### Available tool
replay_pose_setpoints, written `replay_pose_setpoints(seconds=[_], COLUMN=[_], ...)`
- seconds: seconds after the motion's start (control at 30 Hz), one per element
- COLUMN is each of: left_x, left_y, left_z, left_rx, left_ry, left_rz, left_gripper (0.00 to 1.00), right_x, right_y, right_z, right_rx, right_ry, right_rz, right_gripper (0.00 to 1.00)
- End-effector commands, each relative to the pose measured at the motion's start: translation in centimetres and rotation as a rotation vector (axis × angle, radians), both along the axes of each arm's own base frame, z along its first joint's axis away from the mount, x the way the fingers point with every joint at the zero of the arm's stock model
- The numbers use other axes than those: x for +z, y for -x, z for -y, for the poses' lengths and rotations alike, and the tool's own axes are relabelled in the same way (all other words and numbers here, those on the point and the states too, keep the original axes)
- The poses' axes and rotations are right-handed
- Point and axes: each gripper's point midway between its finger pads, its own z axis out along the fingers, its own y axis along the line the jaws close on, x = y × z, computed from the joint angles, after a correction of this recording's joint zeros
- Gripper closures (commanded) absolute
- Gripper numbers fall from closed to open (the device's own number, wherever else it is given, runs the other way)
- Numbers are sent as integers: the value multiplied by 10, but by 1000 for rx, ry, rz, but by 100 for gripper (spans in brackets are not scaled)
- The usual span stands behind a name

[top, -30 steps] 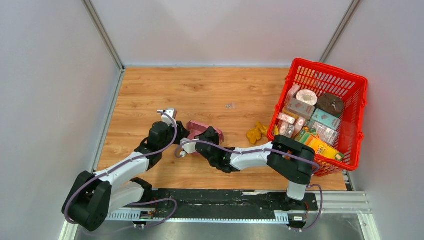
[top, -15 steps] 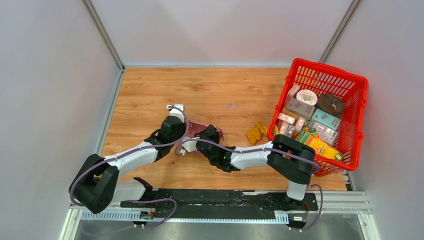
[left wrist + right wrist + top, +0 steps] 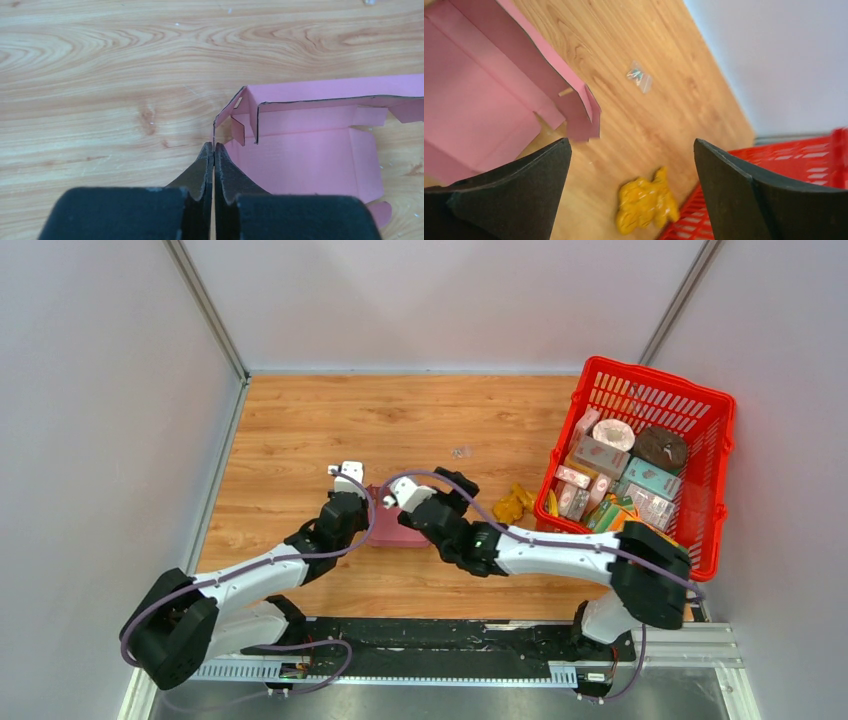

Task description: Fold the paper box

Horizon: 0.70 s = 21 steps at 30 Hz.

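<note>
The pink paper box (image 3: 310,160) lies partly folded on the wooden table, with its side walls raised and its inside facing up. My left gripper (image 3: 214,146) is shut on the thin left wall of the box, which runs edge-on between the fingertips. In the top view the box (image 3: 392,528) sits between the two wrists, with the left gripper (image 3: 362,512) at its left side. My right gripper (image 3: 631,144) is open and holds nothing; it hovers just right of the box (image 3: 479,100), and in the top view the right gripper (image 3: 448,490) is above the box's right end.
A yellow toy (image 3: 512,505) lies on the wood between the box and a red mesh basket (image 3: 720,430) full of cartons at the right. A small clear bag (image 3: 460,452) lies farther back. Grey walls close in the table on the left and at the back.
The left gripper has closed on the box's left wall. The right gripper has opened, let go of the box and drawn away toward the back right.
</note>
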Motion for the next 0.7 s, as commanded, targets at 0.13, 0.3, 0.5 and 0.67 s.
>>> replay_pose_setpoints(seconds=[0.13, 0.3, 0.5, 0.67], left_x=[12, 0, -3, -4], left_y=[-4, -4, -3, -2], left_z=[-4, -4, -2, -5], left_rx=[42, 65, 76, 99], left_ry=[25, 44, 60, 80], left_rz=[61, 33, 9, 12], left_gripper=[100, 100, 100, 100], right_x=[17, 50, 72, 60], right_y=[60, 62, 28, 4], right_z=[-3, -25, -49, -80], right_rx=[-169, -419, -652, -797], right_ry=[-641, -1156, -1649, -1829], right_rz=[-478, -879, -1092, -1172], right_gripper=[0, 0, 2, 10])
